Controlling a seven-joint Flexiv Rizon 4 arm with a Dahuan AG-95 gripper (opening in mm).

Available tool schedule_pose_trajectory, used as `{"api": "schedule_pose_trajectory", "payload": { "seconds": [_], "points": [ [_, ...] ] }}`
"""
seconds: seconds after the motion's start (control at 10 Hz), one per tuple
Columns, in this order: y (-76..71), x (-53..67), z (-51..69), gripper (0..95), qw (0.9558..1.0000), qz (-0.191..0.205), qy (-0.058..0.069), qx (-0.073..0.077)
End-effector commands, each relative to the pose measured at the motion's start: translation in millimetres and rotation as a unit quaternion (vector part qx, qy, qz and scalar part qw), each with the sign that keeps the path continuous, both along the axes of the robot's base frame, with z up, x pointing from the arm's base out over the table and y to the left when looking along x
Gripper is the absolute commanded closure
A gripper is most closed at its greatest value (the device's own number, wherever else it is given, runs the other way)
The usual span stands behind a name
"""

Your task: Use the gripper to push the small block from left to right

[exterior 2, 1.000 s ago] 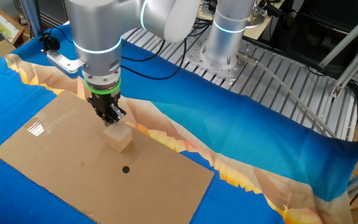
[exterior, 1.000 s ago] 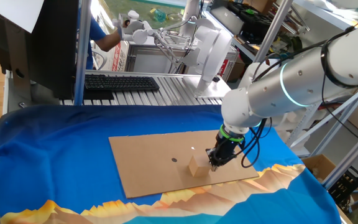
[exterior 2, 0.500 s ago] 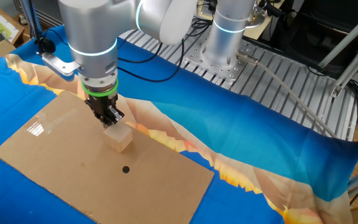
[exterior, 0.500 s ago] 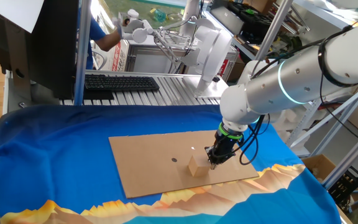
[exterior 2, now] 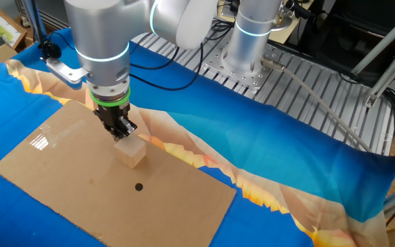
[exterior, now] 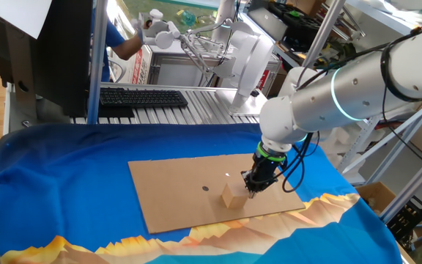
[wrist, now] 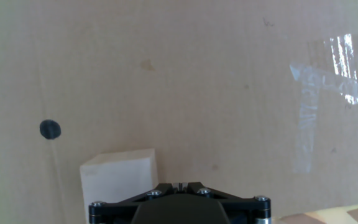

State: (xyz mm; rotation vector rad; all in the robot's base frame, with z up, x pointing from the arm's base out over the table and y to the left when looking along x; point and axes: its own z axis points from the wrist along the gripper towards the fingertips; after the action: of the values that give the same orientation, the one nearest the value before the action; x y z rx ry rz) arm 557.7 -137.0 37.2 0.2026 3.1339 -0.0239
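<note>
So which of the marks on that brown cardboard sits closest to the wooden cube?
The small dark dot. It lies just beside the small block, while the clear tape patch sits far off near the cardboard sheet edge.

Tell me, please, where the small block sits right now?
The small block rests on the cardboard sheet, right beside the gripper, with the dark dot just beyond it.

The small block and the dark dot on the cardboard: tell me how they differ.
The small block is a raised, pale tan wooden cube; the dark dot is a flat black mark. The block is far bigger than the dot. The gripper sits right at the block, while the dot lies apart from both, untouched. Both are on the brown cardboard sheet.
</note>
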Motion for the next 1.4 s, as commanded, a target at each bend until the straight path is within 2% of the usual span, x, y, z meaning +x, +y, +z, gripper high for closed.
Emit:
{"api": "schedule_pose_trajectory", "payload": {
  "seconds": [0.1,0.5,1.1,1.4],
  "points": [
    [1.0,0.9,-2.7,95.0,1.0,0.0,-0.002,0.002],
    [7.1,2.7,3.8,95.0,1.0,-0.008,0.003,-0.002],
    [7.4,6.2,-1.5,95.0,1.0,-0.006,0.001,0.001],
    [7.3,6.1,-0.6,95.0,1.0,0.0,0.002,-0.003]
  ]
}}
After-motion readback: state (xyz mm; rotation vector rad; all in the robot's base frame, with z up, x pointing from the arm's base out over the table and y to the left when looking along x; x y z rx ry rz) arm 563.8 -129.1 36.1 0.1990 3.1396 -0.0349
